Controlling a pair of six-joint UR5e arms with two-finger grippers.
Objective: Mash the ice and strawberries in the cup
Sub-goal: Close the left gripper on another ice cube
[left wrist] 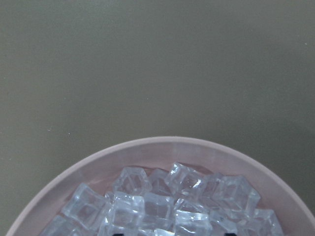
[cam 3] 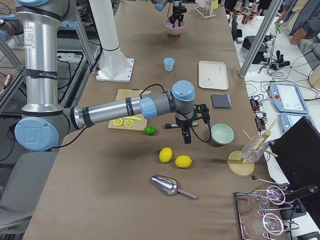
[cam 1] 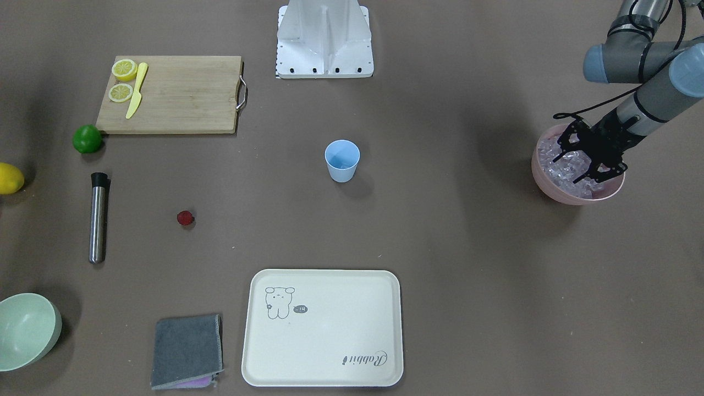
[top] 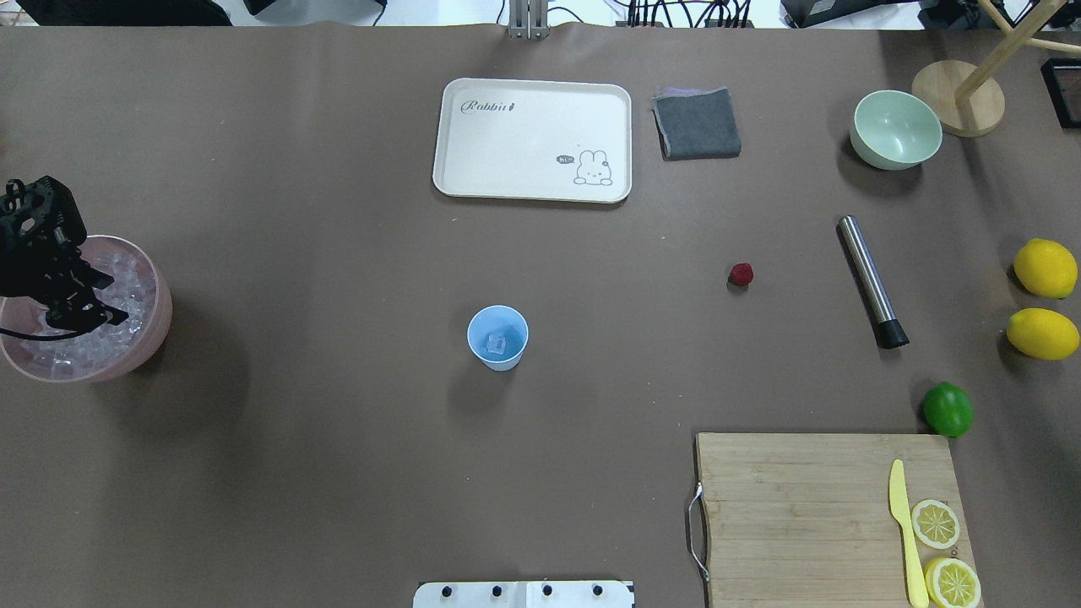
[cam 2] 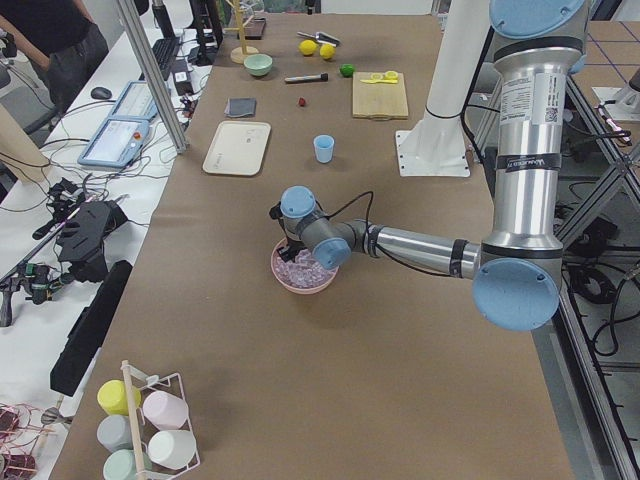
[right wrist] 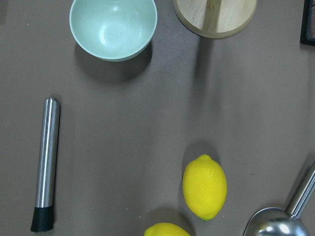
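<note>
The light blue cup (top: 497, 338) stands upright mid-table, also seen in the front view (cam 1: 342, 160), with one cube of ice (top: 497, 343) in its bottom. More ice (left wrist: 162, 206) fills the pink bowl (top: 160, 312) at the table's left end. My left gripper (top: 114, 300) hangs open over that bowl, its fingers spread and dipping into the cubes (cam 1: 550, 154). The strawberry (top: 741, 274) lies alone on the table right of the cup. My right gripper (cam 3: 186, 137) hovers over the table's right end near the lemons; it is open.
A steel muddler (top: 871, 280) lies right of the strawberry. A cream tray (top: 532, 139), grey cloth (top: 697, 124) and pale green bowl (top: 895, 128) sit at the far side. Two lemons (top: 1045, 268), a lime (top: 947, 409) and a cutting board (top: 802, 515) with lemon halves occupy the right.
</note>
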